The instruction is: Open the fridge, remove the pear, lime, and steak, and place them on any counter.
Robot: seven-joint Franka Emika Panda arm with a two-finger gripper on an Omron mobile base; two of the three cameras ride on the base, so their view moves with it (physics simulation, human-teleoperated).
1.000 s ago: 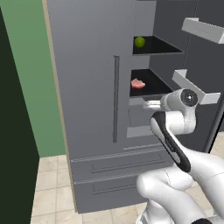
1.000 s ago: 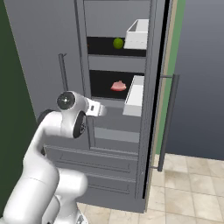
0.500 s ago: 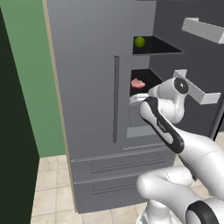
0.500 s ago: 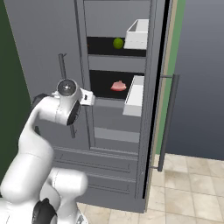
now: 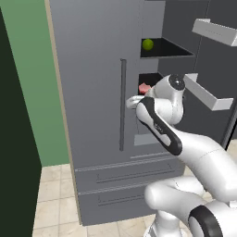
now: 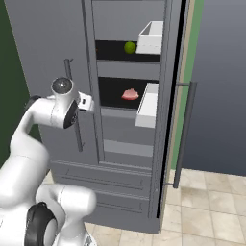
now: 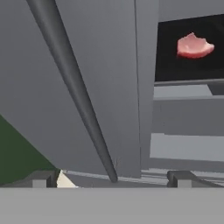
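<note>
The grey fridge (image 5: 92, 69) has its right door (image 6: 168, 105) swung open and its left door shut. On the upper shelf sits the lime (image 5: 147, 44) (image 6: 129, 47). One shelf below lies the pink steak (image 5: 145, 88) (image 6: 129, 94) (image 7: 194, 46). The pear and the counter are out of view. My gripper (image 5: 132, 102) (image 6: 89, 102) (image 7: 111, 179) is open and holds nothing. It hangs in front of the shut left door near the fridge's middle, at about the steak shelf's height and left of the steak. The left door's bar handle (image 7: 74, 87) runs slantwise just ahead of my fingertips (image 7: 181, 178).
White door bins (image 6: 151, 36) (image 6: 146, 103) jut from the open right door beside the shelves. That door's long handle (image 6: 185, 129) sticks out to the right. Two drawers (image 5: 115, 185) close the fridge's bottom. A green wall (image 5: 28, 69) lies left, tiled floor (image 6: 206, 202) below.
The arm has folded upward, and the hand has moved left and slightly up, from in front of the open shelves to in front of the shut left door. The jaws stayed open.
</note>
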